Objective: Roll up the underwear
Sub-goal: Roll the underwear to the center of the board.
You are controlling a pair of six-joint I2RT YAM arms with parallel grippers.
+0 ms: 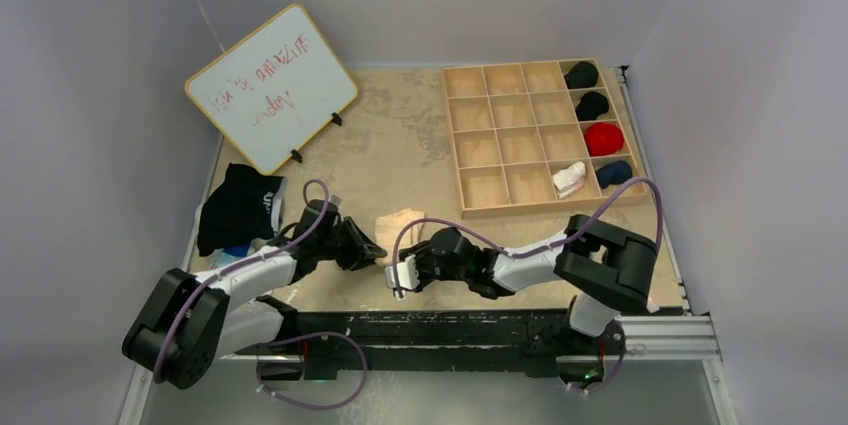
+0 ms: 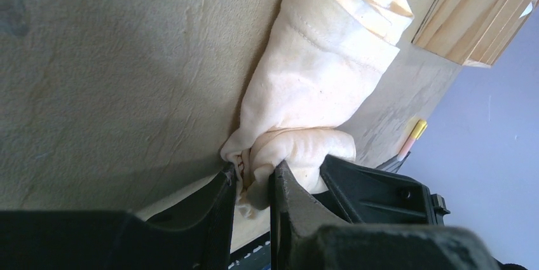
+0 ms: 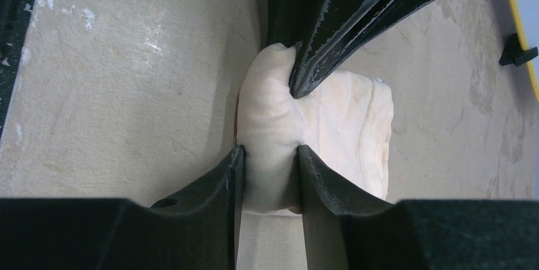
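top view: underwear [image 1: 405,223] lay mid-table near the tray [image 1: 520,207], partly rolled.
left wrist: left gripper [image 2: 254,171] was clamped on one end of the roll.
right wrist: right gripper [image 3: 267,154] pinched the other end; the flat part was judged still unrolled.

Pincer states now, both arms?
Left pincer: closed on the cream rolled fabric underwear.
Right pincer: closed around the same underwear.

Whiteboard [image 1: 271,85], wooden organizer [image 1: 500,145], dark garment pile [image 1: 238,207]
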